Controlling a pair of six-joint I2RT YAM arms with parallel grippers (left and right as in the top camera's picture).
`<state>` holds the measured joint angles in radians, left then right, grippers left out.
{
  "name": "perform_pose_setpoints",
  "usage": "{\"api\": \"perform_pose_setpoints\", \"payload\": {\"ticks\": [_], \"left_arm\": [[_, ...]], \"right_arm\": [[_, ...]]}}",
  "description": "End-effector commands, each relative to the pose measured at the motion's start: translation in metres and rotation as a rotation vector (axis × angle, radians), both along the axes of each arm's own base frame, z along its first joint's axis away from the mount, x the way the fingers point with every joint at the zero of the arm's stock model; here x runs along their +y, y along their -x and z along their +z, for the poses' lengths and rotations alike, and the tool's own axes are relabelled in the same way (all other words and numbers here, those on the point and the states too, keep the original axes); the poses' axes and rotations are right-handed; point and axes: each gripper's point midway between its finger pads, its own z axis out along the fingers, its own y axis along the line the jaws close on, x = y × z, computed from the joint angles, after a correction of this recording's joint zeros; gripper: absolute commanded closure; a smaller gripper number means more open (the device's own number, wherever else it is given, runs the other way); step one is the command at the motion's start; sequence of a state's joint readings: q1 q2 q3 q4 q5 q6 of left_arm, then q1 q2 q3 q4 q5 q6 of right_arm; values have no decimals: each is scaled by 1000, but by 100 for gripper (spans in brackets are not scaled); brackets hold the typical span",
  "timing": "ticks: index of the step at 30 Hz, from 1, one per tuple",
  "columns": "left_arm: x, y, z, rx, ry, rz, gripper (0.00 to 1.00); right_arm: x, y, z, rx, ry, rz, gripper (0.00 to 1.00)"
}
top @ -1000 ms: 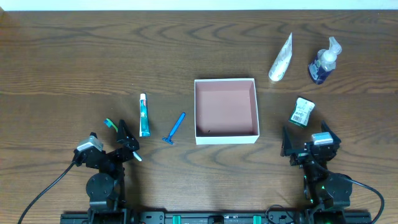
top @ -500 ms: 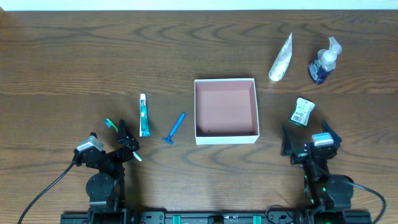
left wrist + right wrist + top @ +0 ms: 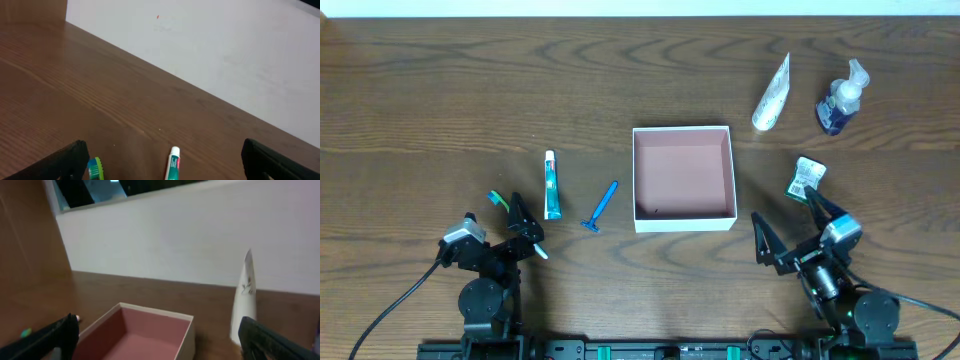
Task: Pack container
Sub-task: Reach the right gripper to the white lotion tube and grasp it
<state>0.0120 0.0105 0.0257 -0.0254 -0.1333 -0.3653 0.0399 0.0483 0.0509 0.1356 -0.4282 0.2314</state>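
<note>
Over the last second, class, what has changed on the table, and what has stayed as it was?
The right pincer has swung to its left, toward the container. It is open and has taken hold of nothing. The left pincer, the toothpaste, the razor and the container have stayed where they were.

Soft, even light fills the overhead view, sharp from the far edge of the table (image 3: 470,90) to its near edge, shadows faint. Of the 2 wrist views, the right seems blurred throughout.
</note>
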Motion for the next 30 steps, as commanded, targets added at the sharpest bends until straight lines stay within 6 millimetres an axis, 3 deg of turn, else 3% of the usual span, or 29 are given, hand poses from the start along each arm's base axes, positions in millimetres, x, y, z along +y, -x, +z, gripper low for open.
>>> {"api": "perform_pose_setpoints", "payload": {"ticks": [1, 5, 8, 12, 16, 21, 23, 30], "left_arm": [[0, 1, -18, 54, -9, 2, 2], [0, 1, -18, 54, -9, 2, 2], [0, 1, -18, 54, -9, 2, 2], [0, 1, -18, 54, -9, 2, 2], [0, 1, -18, 54, -9, 2, 2], [0, 1, -18, 54, -9, 2, 2], [0, 1, -18, 54, -9, 2, 2], [0, 1, -18, 54, -9, 2, 2]], "right_arm": [[-1, -2, 40, 4, 28, -11, 1], [1, -26, 74, 103, 92, -12, 1], [2, -57, 97, 242, 143, -4, 1], [5, -98, 115, 406, 229, 22, 1], [8, -141, 119, 525, 230, 42, 1], [2, -185, 88, 583, 265, 7, 1], [-10, -201, 67, 634, 283, -65, 9], [-39, -229, 19, 755, 291, -255, 10]]}}
